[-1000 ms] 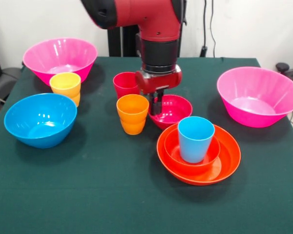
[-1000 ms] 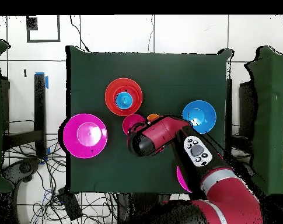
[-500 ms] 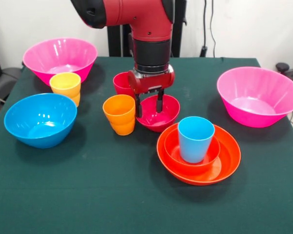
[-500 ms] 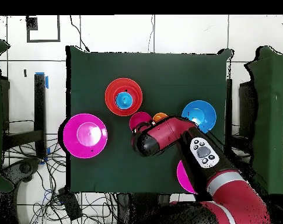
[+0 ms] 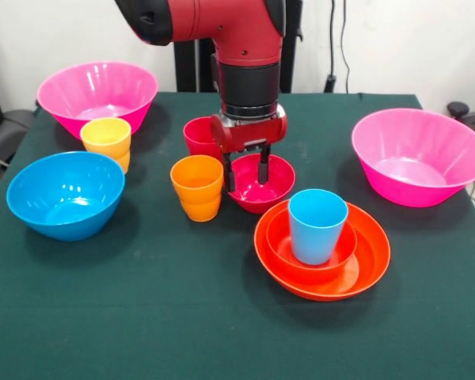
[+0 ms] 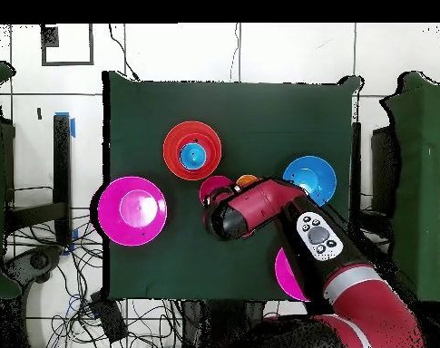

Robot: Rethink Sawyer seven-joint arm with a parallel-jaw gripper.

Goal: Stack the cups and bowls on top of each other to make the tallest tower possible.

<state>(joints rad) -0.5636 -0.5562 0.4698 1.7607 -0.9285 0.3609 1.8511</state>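
Note:
My gripper (image 5: 247, 174) is open, with one finger (image 5: 231, 180) outside the left rim of the small crimson bowl (image 5: 273, 186) and the other inside it. The orange cup (image 5: 196, 186) stands just left of that finger. Behind the gripper the red cup (image 5: 198, 136) is partly hidden. A blue cup (image 5: 317, 226) stands in the small orange bowl (image 5: 283, 247), which is nested in the wide orange bowl (image 5: 372, 257). The yellow cup (image 5: 106, 141) stands at left, by the blue bowl (image 5: 66, 194). In the overhead view my arm (image 6: 259, 207) covers the gripper.
Large pink bowls stand at the back left (image 5: 97, 91) and at the right (image 5: 419, 154). The green table (image 5: 142, 317) has open cloth along its near side. Overhead, the crimson bowl (image 6: 212, 188) and the orange cup (image 6: 248, 180) peek out beside the arm.
Over the second the gripper moved left, and the crimson bowl and orange cup shifted left with it. In the last half second all three eased slightly back right.

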